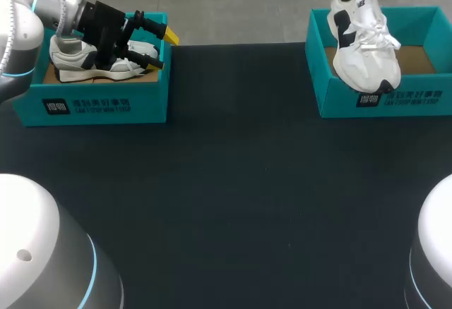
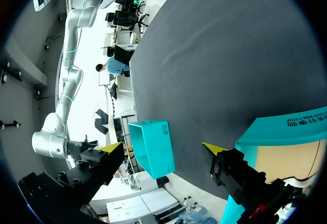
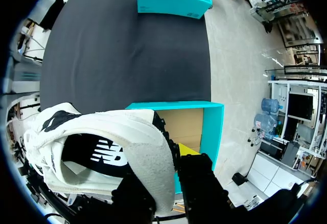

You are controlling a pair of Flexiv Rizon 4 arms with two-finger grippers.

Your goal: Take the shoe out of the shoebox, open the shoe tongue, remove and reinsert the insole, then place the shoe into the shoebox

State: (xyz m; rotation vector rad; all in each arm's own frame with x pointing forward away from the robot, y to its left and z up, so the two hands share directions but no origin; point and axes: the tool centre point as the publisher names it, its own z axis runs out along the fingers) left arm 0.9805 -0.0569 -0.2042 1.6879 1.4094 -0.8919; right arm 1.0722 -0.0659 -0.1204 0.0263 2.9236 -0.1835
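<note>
Head view: our left fingers (image 1: 168, 35) spread wide over the left box (image 1: 106, 108) at the surface's (image 1: 233, 182) far left edge, above the other shoe (image 1: 70, 58) lying inside. The shoe (image 1: 364, 48) hangs toe-down over the right box (image 1: 424, 87), its toe overlapping the near wall. Open surface lies between the boxes.

Left wrist view: fingers wide, nothing between them, beside the box's corner.

Right wrist view: our right fingers (image 3: 196, 175) clamp the shoe's heel above the box's bare floor.

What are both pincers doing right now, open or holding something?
Left pincer: open, nothing between its fingers.
Right pincer: shut on the heel of the white shoe, which hangs toe-down over the right shoebox.
</note>
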